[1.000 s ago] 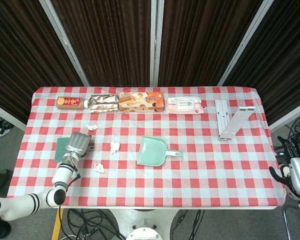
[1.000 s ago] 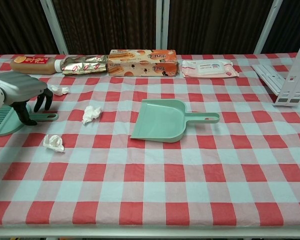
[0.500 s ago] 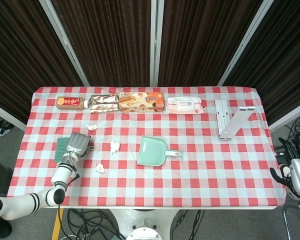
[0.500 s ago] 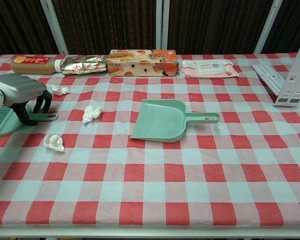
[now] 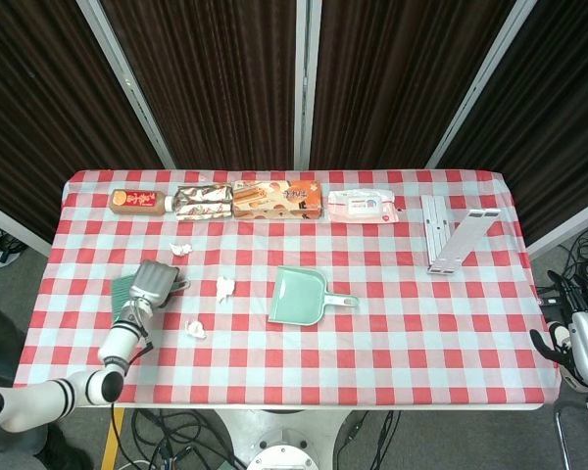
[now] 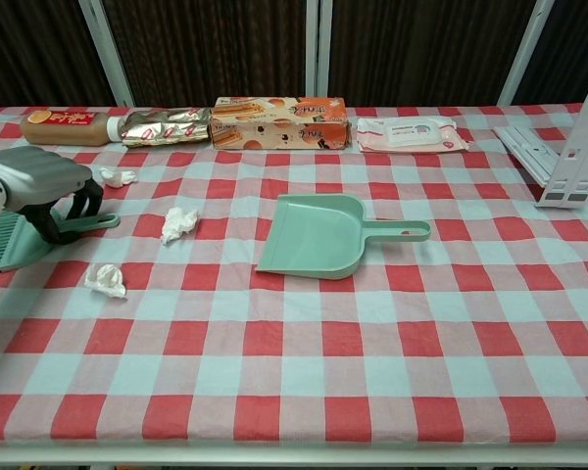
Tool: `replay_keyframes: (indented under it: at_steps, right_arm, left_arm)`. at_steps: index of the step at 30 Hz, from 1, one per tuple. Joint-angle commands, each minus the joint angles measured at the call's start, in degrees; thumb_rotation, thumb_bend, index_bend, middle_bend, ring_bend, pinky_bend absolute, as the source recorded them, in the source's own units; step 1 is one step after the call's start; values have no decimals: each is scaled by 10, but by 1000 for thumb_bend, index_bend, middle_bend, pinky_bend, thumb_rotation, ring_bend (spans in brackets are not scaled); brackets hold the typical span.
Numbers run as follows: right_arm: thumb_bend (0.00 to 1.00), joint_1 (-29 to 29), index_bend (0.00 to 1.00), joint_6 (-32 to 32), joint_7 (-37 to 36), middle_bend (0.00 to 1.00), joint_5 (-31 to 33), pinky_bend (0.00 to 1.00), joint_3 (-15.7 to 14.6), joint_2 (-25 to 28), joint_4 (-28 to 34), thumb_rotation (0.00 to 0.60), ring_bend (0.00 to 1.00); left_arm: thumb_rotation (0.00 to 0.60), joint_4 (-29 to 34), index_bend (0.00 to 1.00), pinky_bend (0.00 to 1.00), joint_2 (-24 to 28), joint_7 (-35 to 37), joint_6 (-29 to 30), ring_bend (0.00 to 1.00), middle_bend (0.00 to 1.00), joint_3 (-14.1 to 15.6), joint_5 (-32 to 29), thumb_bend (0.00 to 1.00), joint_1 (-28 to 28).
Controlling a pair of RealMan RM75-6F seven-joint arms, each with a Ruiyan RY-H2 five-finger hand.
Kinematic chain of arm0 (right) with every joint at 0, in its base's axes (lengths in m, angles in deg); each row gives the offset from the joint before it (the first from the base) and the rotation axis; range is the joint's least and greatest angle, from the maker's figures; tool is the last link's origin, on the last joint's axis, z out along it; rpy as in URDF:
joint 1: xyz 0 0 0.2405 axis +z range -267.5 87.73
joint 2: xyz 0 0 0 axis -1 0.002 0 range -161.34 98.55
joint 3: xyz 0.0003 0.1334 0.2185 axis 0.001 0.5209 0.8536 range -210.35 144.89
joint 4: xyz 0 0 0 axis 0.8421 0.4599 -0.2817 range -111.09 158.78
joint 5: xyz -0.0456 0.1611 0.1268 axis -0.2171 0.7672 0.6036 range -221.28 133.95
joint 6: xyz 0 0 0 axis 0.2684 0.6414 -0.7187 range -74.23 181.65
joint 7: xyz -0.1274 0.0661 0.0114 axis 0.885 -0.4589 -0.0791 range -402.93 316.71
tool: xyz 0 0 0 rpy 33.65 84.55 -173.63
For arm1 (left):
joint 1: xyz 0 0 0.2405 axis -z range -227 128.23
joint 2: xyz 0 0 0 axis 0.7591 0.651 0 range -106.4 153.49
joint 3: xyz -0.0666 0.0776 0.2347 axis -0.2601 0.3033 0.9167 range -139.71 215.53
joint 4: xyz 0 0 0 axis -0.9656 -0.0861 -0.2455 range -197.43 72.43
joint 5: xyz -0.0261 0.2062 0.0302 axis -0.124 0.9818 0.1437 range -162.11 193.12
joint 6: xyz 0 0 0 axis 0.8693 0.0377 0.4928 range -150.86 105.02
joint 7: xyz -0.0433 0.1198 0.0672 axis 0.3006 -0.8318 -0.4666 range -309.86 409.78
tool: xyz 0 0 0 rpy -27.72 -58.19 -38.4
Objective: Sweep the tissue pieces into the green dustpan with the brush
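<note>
Brush [image 6: 15, 240] lying left of green dustpan [image 6: 318, 235], well apart; your left hand [image 6: 39, 186] is gripping its handle. Tissue pieces [image 6: 179, 222] lying between. Step: picking up brush. Next: you are sweeping toward dustpan. Right hand [image 5: 586, 354] idling off table; open and empty.

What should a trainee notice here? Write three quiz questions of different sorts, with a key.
1. True or false: the green dustpan has its handle pointing toward the robot's left.
2. How many tissue pieces are in view?
3. The left hand grips: A the brush; B a bottle; C a box.

Key: 1 false, the handle points to the robot's right. 2 three. 3 A.
</note>
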Motion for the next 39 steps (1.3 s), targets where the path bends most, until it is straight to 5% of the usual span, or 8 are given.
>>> replay_keyframes:
  at_steps: [1,10,19,29,39]
  right_arm:
    - [216,0,46,0,1,129,0,59,0,1,1,600,0]
    - [219,18,46,18,11,148,-24,59,-2,4,13,600,0]
    - [217,116,130,150,77,219,-56,58,0,-18,43,600,12]
    - [121,265,271,310,239,330,82,104,48,-171,4,600,96]
    - [124,339,413,281,416,399,221,134,49,-330,-84,600,148]
  left_arm:
    - [600,12,474,887,17,34,14,752,524,5,45,411,-10]
    - [600,42,483,887,79,173,102,746,533,18,209,417,-51]
    - [600,65,483,888,126,351,191,745,533,12,326,416,-84]
    - [600,85,483,887,144,410,240,743,533,19,379,415,-114]
    - [600,90,483,886,145,408,246,742,533,25,398,415,-132]
